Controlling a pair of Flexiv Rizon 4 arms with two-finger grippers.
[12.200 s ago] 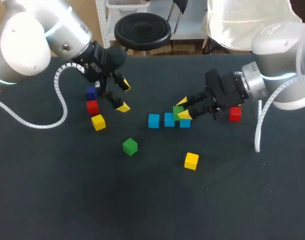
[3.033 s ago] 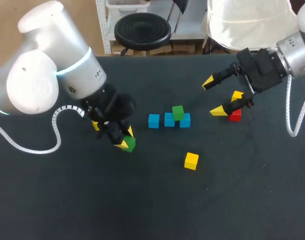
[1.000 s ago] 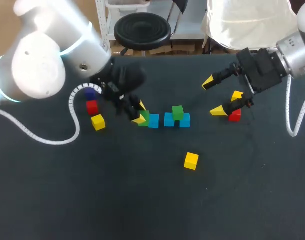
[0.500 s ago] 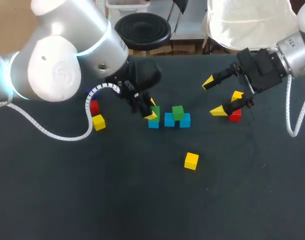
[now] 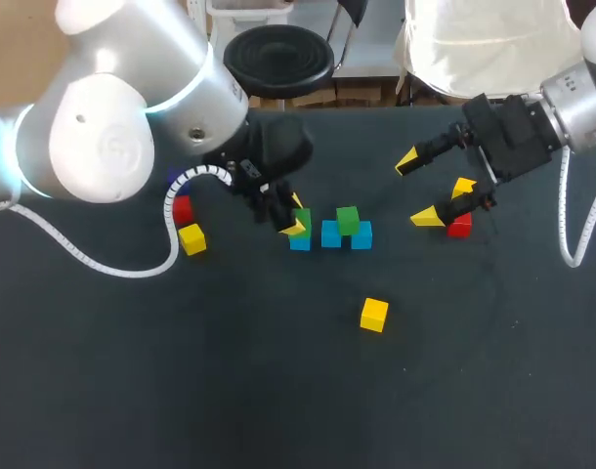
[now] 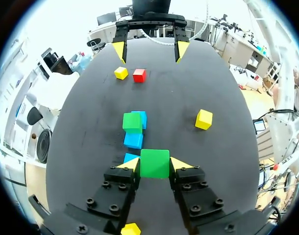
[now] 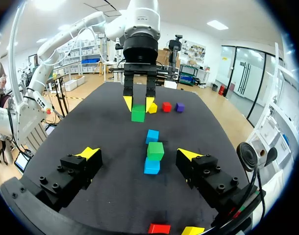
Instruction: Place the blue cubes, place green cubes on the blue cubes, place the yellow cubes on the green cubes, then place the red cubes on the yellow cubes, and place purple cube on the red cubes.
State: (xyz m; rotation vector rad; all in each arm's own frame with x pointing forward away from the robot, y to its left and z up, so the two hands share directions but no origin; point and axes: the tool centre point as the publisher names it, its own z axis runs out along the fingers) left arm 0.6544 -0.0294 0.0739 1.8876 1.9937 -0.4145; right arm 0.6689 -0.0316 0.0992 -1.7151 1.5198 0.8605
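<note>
Green cube [image 6: 155, 163], clamped in the left gripper [image 5: 297, 216], hangs over the leftmost blue cube [image 5: 300, 242] at frame centre, so this green placement likely needs lowering squarely, then releasing; right gripper [image 5: 418, 189] gapes wide, upper right.

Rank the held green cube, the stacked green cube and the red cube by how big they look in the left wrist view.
Largest: held green cube, nearest the camera.
Middle: stacked green cube.
Smallest: red cube, farthest away.
Nearness to the camera leaves their true sizes unsure.
</note>
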